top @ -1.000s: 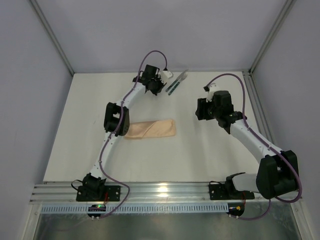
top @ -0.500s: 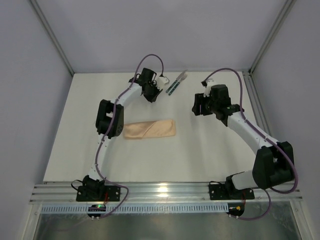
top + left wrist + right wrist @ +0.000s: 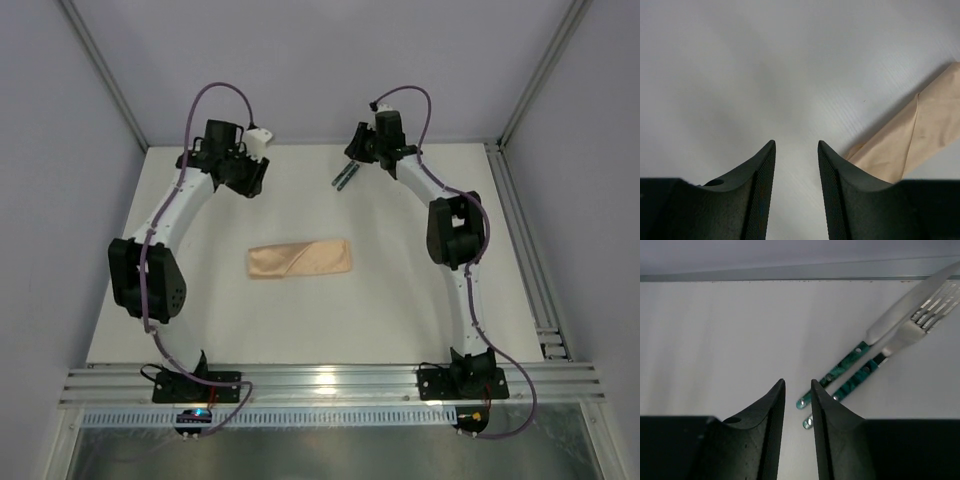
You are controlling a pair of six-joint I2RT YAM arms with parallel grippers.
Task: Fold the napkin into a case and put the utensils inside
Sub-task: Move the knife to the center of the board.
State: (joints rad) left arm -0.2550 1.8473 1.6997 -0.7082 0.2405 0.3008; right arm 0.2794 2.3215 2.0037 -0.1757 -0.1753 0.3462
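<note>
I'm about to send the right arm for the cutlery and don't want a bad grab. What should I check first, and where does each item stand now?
1. Case folded and lying flat: ok.
2. Utensils side by side, clear of the case: ok.
3. Right claw empty: ok, narrow gap with nothing in it.
4. Right claw centred over the utensils: not ok, their handle ends lie just off to one side of its fingers.
5. Left claw empty and away from the utensils: ok.
6. Case opening ready to take the utensils: cannot tell.
</note>
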